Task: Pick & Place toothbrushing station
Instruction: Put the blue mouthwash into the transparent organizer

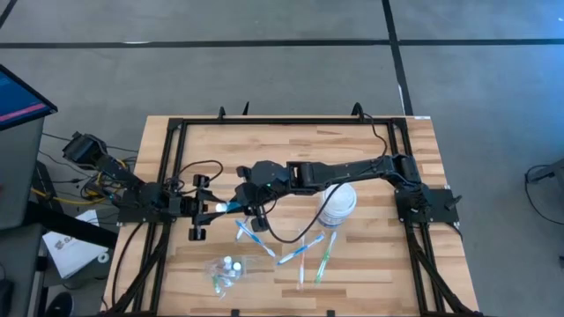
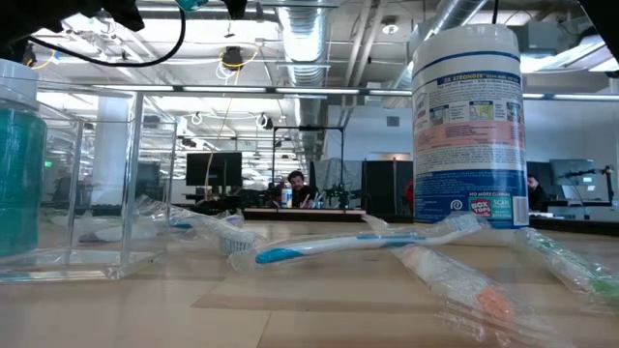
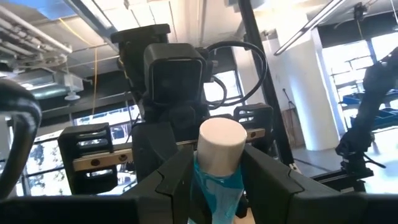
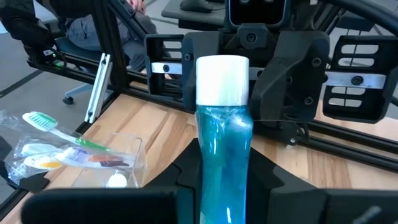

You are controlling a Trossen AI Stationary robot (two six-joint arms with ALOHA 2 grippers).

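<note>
A small blue bottle (image 1: 231,206) with a white cap (image 4: 222,79) hangs sideways over the table's left half, between my two grippers. My left gripper (image 1: 217,209) reaches it from the left and my right gripper (image 1: 246,200) from the right; both are shut on it. Several slim toothbrushes (image 1: 300,251) in clear wrappers lie flat on the wood near the front. One has blue accents (image 2: 329,246), another orange (image 2: 474,295). A clear plastic container (image 1: 226,269) at the front left holds more white-capped bottles (image 2: 19,164) and toothbrushes (image 4: 59,132). My left gripper pinches the bottle's blue body just under the cap (image 3: 214,182) between its two fingers (image 3: 177,180). It comes from the table's left, and the cap stands out past the fingers. My right gripper pinches the bottle's lower body (image 4: 224,199) between its two fingers (image 4: 283,186), coming from the table's right. The bottle lies roughly level, cap to the left, lifted clear of the table.
A white tub of wipes (image 1: 337,204) stands under my right arm, right of the toothbrushes; it looms large in the low view (image 2: 469,126). A black frame (image 1: 282,123) rims the wooden table. A person sits beyond the table (image 4: 93,25).
</note>
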